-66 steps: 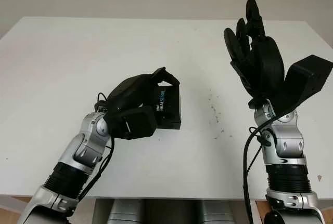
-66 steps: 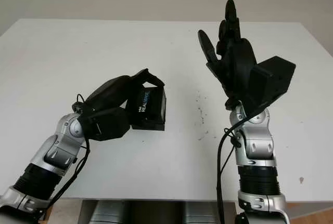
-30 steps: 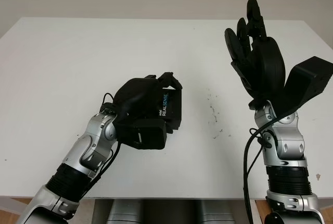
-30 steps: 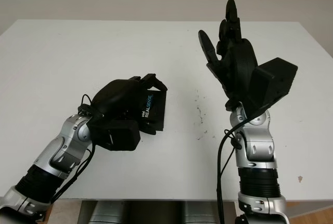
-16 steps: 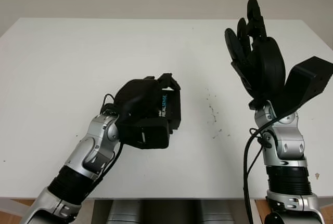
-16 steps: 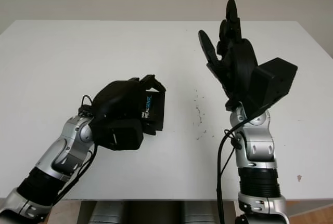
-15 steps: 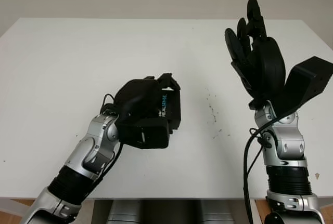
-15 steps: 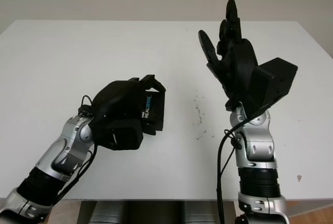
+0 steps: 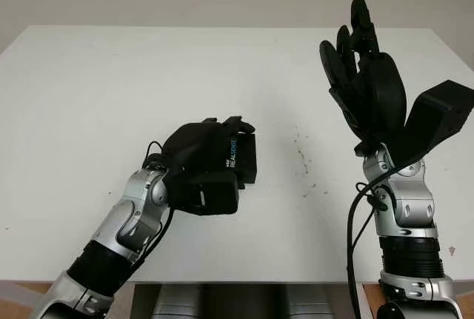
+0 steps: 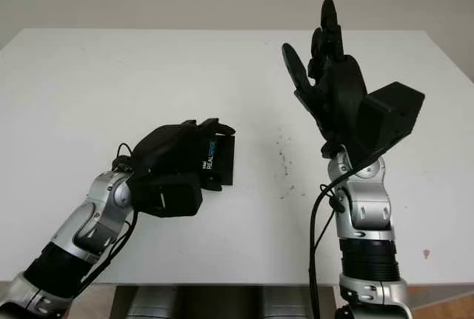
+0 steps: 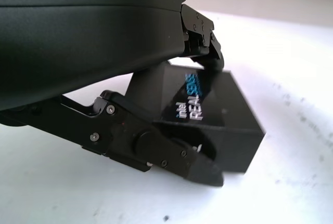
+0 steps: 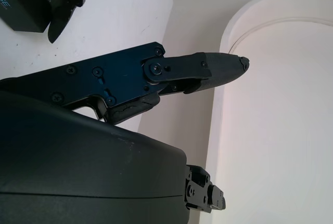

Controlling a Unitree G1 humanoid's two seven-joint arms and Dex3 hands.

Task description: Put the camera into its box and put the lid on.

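Note:
A black camera box (image 9: 248, 163) printed "REALSENSE" lies low on the white table (image 9: 111, 75), a little left of centre. My left hand (image 9: 238, 149) is opening around it, fingers over its top and thumb under its near side. The left wrist view shows the box (image 11: 208, 112) between the fingers (image 11: 200, 31) and the thumb, touching or just above the table. My right hand (image 9: 363, 75) is held upright above the table's right side, open and holding nothing. The box (image 12: 31, 0) sits far off in a corner of the right wrist view. I cannot tell whether the box holds a camera.
Dark specks (image 9: 304, 160) mark the table between the box and the right arm. The table's near edge runs just below both forearms, and a wall stands behind its far edge.
My left hand has come down a little and is opening around the box. The right hand has not moved.

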